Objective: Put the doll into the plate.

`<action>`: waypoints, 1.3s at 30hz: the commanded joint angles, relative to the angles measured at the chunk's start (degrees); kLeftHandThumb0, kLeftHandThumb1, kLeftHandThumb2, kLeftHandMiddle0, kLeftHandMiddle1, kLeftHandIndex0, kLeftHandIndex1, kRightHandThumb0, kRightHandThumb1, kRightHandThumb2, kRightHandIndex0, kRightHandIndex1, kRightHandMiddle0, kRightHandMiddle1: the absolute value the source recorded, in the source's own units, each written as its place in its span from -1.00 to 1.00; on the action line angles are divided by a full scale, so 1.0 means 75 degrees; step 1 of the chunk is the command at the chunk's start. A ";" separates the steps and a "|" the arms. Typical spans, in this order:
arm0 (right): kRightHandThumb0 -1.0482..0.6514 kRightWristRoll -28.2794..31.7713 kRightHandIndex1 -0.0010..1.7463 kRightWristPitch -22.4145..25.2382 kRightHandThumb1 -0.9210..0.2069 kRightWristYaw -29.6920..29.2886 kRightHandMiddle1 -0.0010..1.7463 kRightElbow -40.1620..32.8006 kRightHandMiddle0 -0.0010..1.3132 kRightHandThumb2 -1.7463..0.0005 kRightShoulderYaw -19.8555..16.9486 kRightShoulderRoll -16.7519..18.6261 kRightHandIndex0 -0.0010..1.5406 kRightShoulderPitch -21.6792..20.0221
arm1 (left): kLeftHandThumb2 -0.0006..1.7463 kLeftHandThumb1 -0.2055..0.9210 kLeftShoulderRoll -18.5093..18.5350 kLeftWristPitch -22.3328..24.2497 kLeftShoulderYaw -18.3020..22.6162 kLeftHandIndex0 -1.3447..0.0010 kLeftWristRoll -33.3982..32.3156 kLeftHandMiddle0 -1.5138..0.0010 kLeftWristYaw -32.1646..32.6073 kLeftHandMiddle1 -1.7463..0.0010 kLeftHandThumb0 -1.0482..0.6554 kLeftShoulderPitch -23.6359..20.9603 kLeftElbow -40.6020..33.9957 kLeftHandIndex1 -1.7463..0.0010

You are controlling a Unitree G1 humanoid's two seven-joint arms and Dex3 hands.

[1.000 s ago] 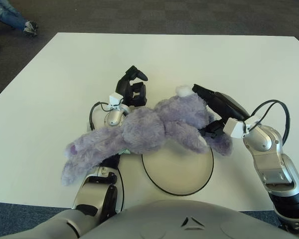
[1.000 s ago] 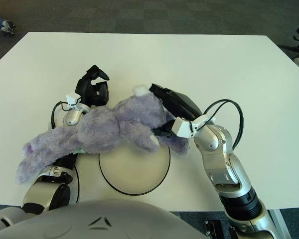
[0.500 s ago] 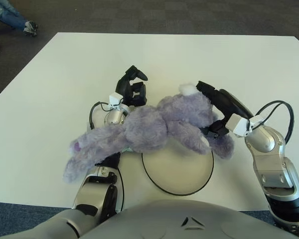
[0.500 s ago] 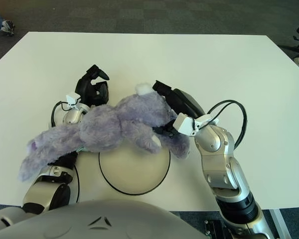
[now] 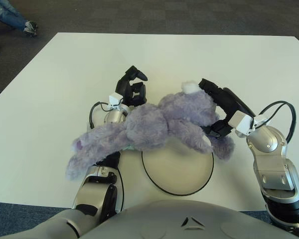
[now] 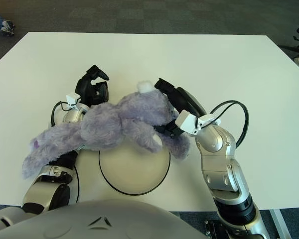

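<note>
Doll [image 5: 154, 127] gripped by right hand [image 5: 222, 107], above plate [image 5: 179, 169].

The doll [image 5: 154, 127] lies stretched across both hands, above the table [image 5: 65, 74]. The right hand [image 5: 220, 102] is at the doll's right end, touching it from behind and beside. The left hand [image 5: 131, 88] shows behind the doll's middle, with the doll's long left end trailing out leftward and toward the robot, past that hand's forearm. The plate [image 5: 178, 169] sits on the table in front of the right hand and to the right of the left forearm, its far rim covered by the doll.
</note>
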 commanded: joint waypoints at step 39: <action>0.22 0.2364 0.94 0.0846 0.47 0.0900 0.77 -0.0218 -0.01 -0.71 -0.1357 -0.0725 0.05 -0.0540 | 0.41 0.05 0.0086 0.0099 0.0005 0.17 -0.0136 -0.60 -0.0042 -1.00 -0.31 -0.0014 0.0061 -1.00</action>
